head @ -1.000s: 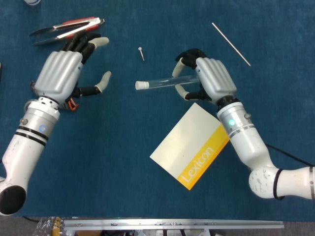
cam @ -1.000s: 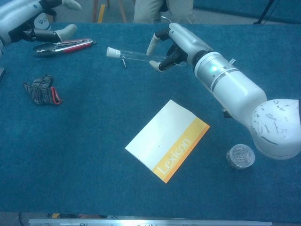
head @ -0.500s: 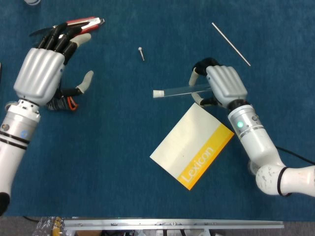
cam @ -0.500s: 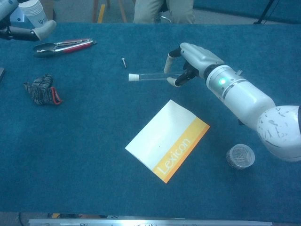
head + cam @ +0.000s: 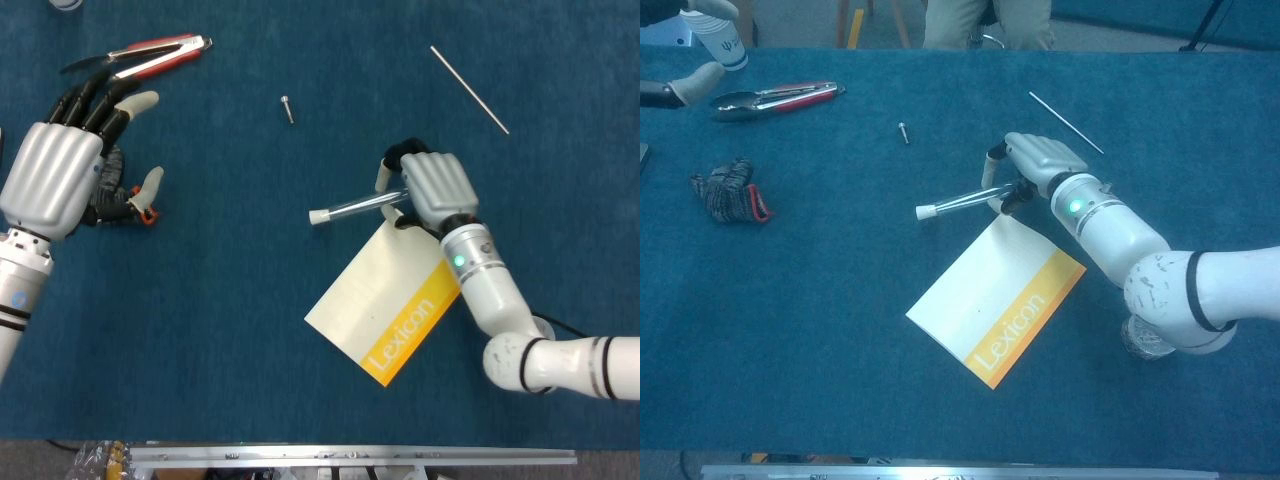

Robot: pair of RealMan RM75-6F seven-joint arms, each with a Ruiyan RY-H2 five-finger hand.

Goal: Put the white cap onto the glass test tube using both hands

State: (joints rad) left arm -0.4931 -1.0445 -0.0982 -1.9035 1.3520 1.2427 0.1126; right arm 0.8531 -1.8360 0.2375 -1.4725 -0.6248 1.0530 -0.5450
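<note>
My right hand [image 5: 430, 186] grips the glass test tube [image 5: 362, 205] by its right end, just above the booklet's upper corner. The tube slants down to the left, and the white cap [image 5: 319, 216] sits on its left tip. In the chest view the right hand [image 5: 1038, 160] holds the tube [image 5: 965, 200] low over the cloth, with the cap [image 5: 925, 212] nearest the table. My left hand [image 5: 50, 176] hovers far to the left with its fingers spread and nothing in it. Only the thumb and part of another finger of the left hand [image 5: 682, 88] show in the chest view.
A white and yellow Lexicon booklet [image 5: 392, 300] lies beneath the right wrist. Metal tongs with a red handle [image 5: 140, 55] lie at the back left, with a small screw [image 5: 287, 108] and a thin metal rod [image 5: 470, 88] further right. A black and red knit bundle [image 5: 728, 190] lies under the left hand.
My right hand has come down and nearer with the capped tube, tipping its cap end down beside the booklet. My left hand has drawn off to the left, fingers still spread.
</note>
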